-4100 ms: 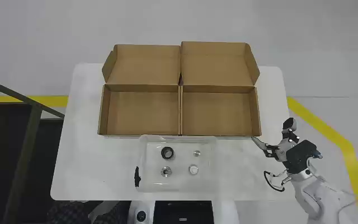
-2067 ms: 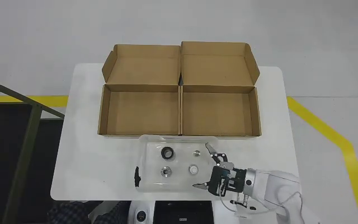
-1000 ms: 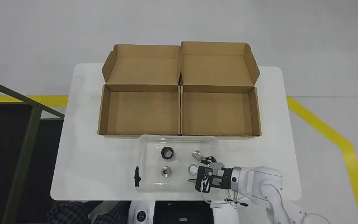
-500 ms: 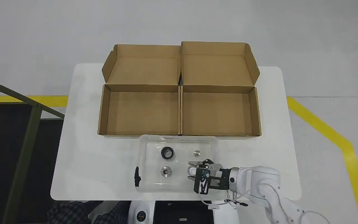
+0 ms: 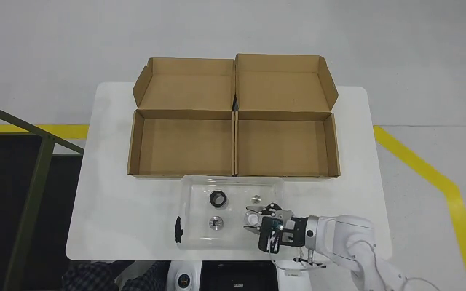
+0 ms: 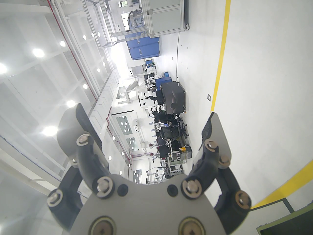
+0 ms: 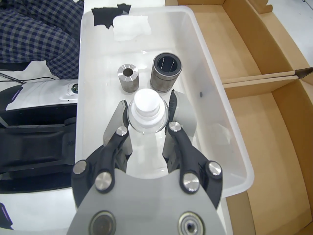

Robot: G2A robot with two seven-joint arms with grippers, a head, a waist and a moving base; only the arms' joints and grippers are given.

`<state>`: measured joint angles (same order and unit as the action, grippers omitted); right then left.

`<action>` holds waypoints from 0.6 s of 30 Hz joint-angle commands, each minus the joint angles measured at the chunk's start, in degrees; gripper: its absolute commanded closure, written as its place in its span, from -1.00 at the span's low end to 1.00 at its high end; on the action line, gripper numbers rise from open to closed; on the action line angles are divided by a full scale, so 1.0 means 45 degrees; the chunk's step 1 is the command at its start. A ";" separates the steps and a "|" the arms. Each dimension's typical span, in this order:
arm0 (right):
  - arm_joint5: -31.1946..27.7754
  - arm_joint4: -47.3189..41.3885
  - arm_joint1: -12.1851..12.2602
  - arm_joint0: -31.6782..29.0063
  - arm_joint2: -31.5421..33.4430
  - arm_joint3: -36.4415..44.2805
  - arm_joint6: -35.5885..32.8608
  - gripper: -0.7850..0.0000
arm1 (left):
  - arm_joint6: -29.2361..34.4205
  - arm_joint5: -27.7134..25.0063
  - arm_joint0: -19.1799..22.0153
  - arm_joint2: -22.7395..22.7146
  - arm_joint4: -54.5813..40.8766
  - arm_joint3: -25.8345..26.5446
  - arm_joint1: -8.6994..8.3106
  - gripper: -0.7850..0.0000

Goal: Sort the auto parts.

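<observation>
**Now clamped on the white stepped part**

The white stepped plastic part (image 7: 147, 110) sits between my right gripper's (image 7: 148, 103) fingers, which are closed against its two sides. It is inside the clear plastic bin (image 7: 215, 79), in the half nearest me and toward my right. I cannot tell whether its base has left the bin floor.

Four seconds back this arm hung off the table's right edge with its jaws spread wide. Since then it has swung across and dropped into the bin, and in the last half second it drew the fingers in on the part. I judge the grasp step done, which leaves lifting the part and carrying it to a box.

Just beyond the part stand a steel bushing (image 7: 128, 77) and a dark linear bearing (image 7: 166, 72), side by side and clear of my fingers. From above, a small metal piece (image 5: 255, 198) lies close by the gripper (image 5: 256, 220). None of the three has shifted.

Past the bin's far wall two open cardboard boxes wait, the left box (image 5: 182, 145) and the right box (image 5: 287, 148), with nothing in them yet. A straight lift should clear the bushing and bearing.

My left gripper (image 6: 146, 112) is open, holds nothing and points out at the room.
</observation>
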<state>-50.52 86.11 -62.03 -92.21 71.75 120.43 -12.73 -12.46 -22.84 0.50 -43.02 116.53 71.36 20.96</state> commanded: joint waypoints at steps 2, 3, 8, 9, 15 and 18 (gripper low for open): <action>0.0149 -0.0465 0.0017 0.0006 0.0166 0.0008 0.0566 1.00 | 0.0000 0.0000 0.0000 0.0000 0.0000 0.0000 0.0000 -1.00; 0.0192 -0.0615 0.0022 0.0019 0.0214 -0.0040 0.0819 1.00 | 0.0000 0.0000 0.0000 0.0000 0.0000 0.0000 0.0000 -1.00; 0.0339 -0.1463 0.0029 0.0245 0.0429 -0.0489 0.2077 1.00 | 0.0000 0.0000 0.0000 0.0000 0.0000 0.0000 0.0000 -1.00; 0.0379 -0.1672 0.0026 0.0286 0.0458 -0.0593 0.2308 1.00 | 0.0000 0.0000 0.0000 0.0000 0.0000 0.0000 0.0000 -1.00; 0.0718 -0.3022 0.0003 0.0535 0.0634 -0.1068 0.3243 1.00 | 0.0000 0.0000 0.0000 0.0000 0.0000 0.0000 0.0000 -1.00; 0.0841 -0.3882 -0.0015 0.0638 0.0695 -0.1282 0.3575 1.00 | 0.0000 0.0000 0.0000 0.0000 0.0000 0.0000 0.0000 -1.00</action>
<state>-46.91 69.85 -62.07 -89.46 74.79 114.90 3.01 -12.46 -22.84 0.50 -43.02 116.53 71.36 20.96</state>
